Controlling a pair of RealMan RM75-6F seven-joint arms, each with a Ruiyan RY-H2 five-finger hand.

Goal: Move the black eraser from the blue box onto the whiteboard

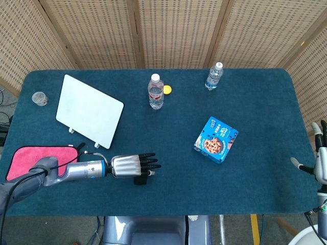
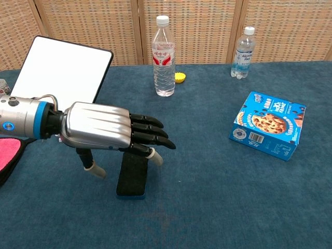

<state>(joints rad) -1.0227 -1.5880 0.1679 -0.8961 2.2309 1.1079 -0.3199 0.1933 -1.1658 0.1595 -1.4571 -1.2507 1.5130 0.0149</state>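
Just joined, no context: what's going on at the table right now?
The left hand hovers over the black eraser, which lies flat on the table and not on the blue box. The fingers are spread above it; no clear grip is visible yet. The whiteboard lies to the rear left with nothing on it. The right hand sits idle at the table's right edge, holding nothing.

Left hand [image 1: 134, 166]: lower left, fingers stretched flat over black eraser [image 1: 139, 179]
Whiteboard [image 1: 89, 109]: upper left
Blue box [image 1: 216, 139]: right of centre
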